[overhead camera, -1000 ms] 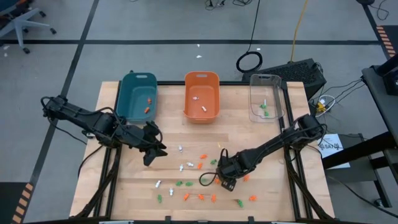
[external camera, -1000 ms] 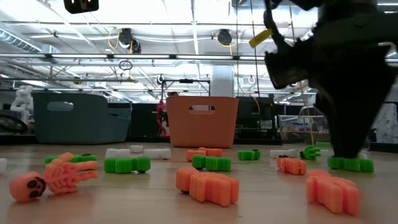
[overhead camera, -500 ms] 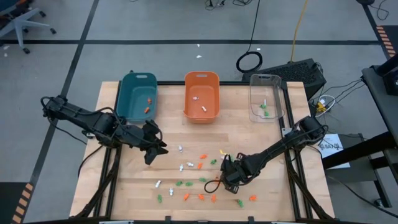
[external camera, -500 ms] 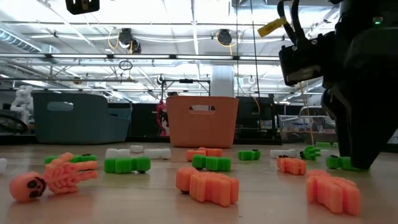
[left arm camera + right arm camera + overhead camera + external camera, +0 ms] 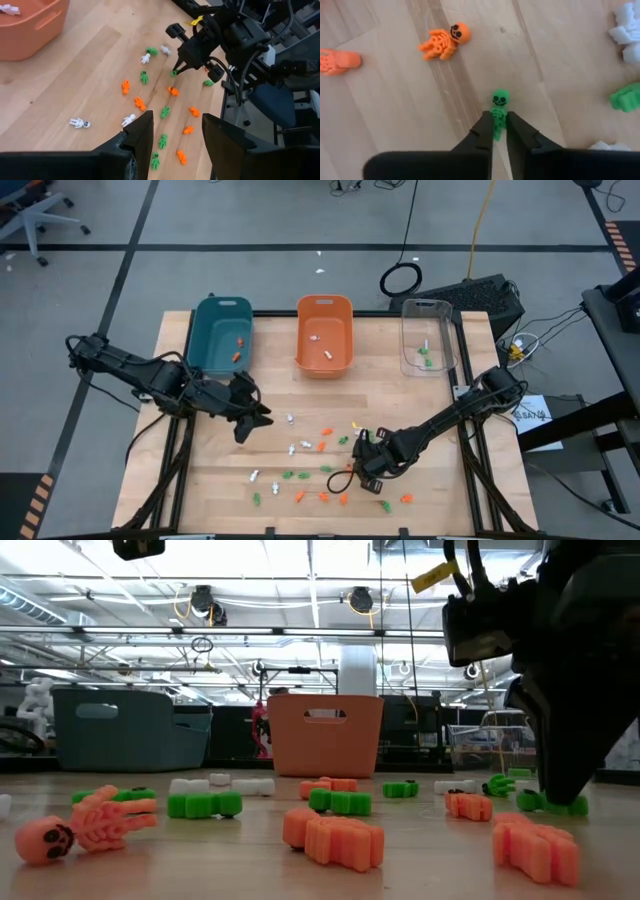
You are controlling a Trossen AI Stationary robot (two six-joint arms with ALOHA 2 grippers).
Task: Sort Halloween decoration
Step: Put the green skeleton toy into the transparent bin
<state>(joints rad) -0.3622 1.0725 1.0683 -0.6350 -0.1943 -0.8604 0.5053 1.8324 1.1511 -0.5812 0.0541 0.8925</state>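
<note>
Several tiny orange, white and green skeleton trinkets [image 5: 300,448] lie scattered on the wooden table [image 5: 200,480]. My right gripper [image 5: 499,131] is down at the table near its front right, shut on a green skeleton [image 5: 500,100]; the low view shows that same gripper [image 5: 555,790] with its tips at the green piece [image 5: 565,807]. An orange skeleton [image 5: 442,41] lies flat just beyond it. My left gripper [image 5: 175,132] hovers over the table's left half, open, with nothing between its fingers. My right gripper pinches the green skeleton's body [image 5: 498,120], just below the skull, between its two fingertips. The fingers slant down from above and lie along the figure. The skull sticks out beyond the tips. The skeleton lies at the table top.
A teal bin [image 5: 221,335], an orange bin [image 5: 324,335] and a clear bin [image 5: 427,338] stand in a row along the far edge, each with a few trinkets inside. Bare wood lies between the bins and the scattered pieces.
My right gripper has stayed low at the green skeleton near the table's front and has shut on it. My left gripper has kept still.
</note>
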